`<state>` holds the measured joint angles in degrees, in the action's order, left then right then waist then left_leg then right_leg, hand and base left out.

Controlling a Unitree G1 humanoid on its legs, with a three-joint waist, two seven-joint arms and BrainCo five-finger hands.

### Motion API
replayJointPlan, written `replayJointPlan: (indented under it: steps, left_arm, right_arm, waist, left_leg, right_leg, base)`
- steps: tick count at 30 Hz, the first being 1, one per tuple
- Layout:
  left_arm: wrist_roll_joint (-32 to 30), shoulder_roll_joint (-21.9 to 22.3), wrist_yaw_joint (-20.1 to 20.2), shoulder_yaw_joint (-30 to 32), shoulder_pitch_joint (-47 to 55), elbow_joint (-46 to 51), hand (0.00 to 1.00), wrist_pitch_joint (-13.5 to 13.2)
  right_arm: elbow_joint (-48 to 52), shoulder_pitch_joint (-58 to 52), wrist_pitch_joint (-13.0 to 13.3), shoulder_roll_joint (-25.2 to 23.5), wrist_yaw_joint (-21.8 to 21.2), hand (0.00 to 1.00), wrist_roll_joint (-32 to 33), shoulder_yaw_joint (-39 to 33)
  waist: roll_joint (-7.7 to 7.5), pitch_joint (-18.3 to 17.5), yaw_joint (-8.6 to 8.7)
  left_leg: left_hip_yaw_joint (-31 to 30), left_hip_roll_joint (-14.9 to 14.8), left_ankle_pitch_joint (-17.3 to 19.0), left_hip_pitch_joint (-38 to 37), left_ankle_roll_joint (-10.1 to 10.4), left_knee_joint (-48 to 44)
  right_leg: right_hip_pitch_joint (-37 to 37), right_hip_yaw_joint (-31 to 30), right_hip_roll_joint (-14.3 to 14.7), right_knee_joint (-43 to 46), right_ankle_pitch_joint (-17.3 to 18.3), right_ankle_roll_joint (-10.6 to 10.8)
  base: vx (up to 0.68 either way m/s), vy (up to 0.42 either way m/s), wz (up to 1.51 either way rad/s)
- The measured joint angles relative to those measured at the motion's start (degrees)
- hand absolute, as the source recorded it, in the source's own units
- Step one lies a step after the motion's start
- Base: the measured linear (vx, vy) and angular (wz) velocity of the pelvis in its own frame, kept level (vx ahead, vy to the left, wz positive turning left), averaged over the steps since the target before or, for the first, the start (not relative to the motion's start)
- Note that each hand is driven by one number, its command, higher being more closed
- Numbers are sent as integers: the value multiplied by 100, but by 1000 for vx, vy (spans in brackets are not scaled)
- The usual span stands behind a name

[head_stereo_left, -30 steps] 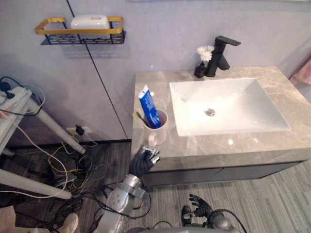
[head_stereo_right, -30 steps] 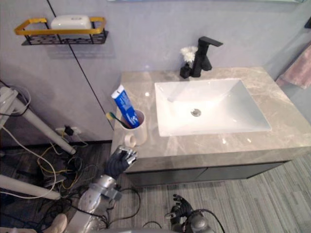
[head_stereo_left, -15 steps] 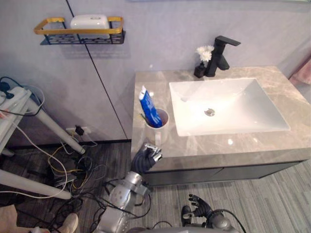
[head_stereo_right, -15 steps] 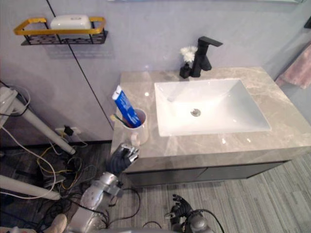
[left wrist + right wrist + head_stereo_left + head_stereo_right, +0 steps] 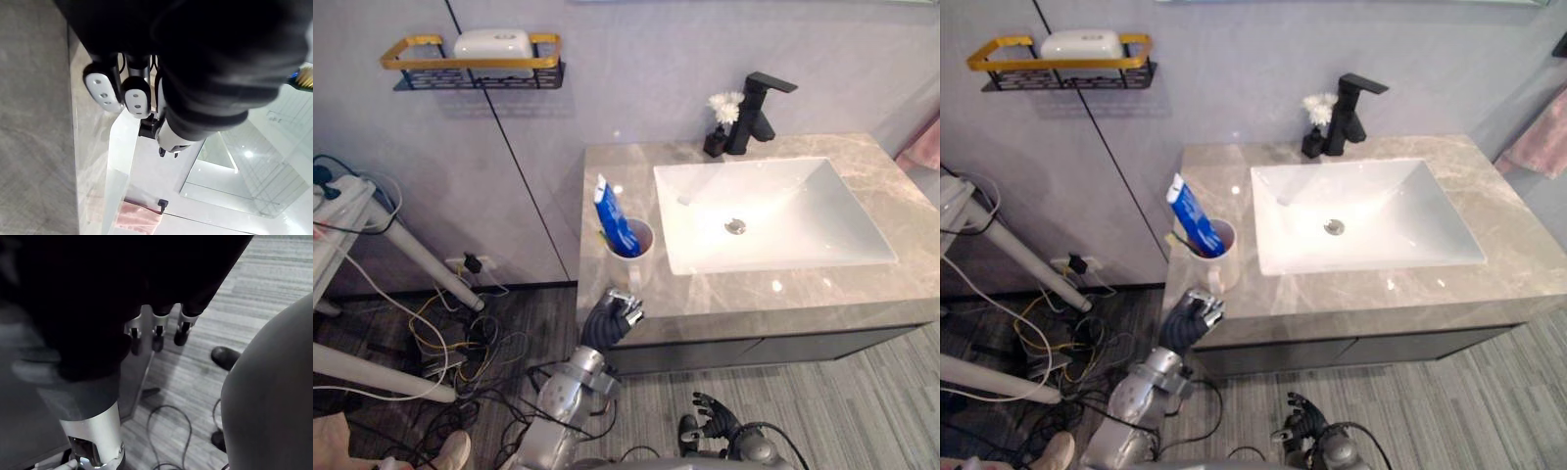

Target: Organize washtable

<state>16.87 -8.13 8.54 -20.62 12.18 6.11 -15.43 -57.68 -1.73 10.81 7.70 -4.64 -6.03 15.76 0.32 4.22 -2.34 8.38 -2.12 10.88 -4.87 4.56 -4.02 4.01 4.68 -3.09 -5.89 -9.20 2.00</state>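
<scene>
One white ceramic mug [image 5: 631,264] holds blue toothpaste tube [image 5: 615,211]; left hand [image 5: 610,321] at its 6 o'clock, fingers curled, empty. Right hand [image 5: 715,419] fingers relaxed, spread.

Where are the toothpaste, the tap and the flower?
toothpaste [image 5: 613,213]: left eye view, middle of the blue tube.
tap [image 5: 759,103]: left eye view, its black upright body.
flower [image 5: 727,108]: left eye view, the white petals.

No legible txt; print on toothpaste tube [image 5: 615,217] too small.
</scene>
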Motion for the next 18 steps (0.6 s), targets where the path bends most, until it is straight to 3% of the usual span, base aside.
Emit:
replayJointPlan:
  steps: [18]
  left_arm:
    - [-413, 84, -179, 17, -266, -410, 100, -129]
  right_arm:
    - [2, -18, 0, -46, 4, 0, 113, 57]
  waist:
    - [-34, -1, 4]
  left_leg:
    - [59, -8, 2, -25, 3, 10]
  right_leg:
    - [1, -43, 12, -2, 0, 0]
  base:
    - [0, 0, 0]
